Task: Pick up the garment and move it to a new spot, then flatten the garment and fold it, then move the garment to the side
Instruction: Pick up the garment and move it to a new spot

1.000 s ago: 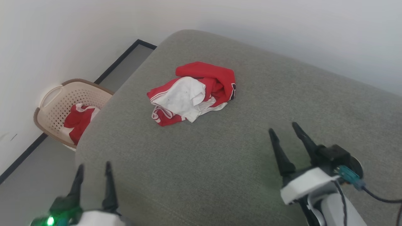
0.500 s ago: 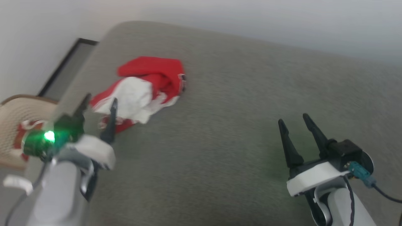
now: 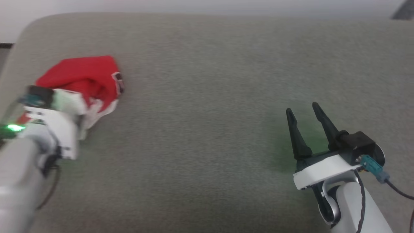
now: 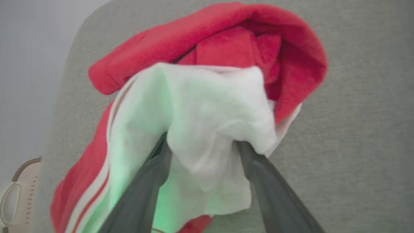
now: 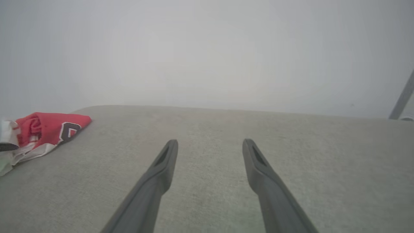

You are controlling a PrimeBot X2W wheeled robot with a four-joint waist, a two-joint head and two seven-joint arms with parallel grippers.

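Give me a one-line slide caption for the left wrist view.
Open left gripper straddles a white fold of the crumpled red-and-white cloth garment on the grey fabric cushion.

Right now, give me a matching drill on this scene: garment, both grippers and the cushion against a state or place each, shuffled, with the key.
Things:
1. garment
2. left gripper
3. right gripper
4. grey cushion

States or places:
A. open above bare upholstery, apart from the cloth
B. crumpled red-and-white heap near the cushion's left end
C. open, straddling a white fold of cloth
D. the surface that the heap lies on

Pairs: 1-B, 2-C, 3-A, 4-D
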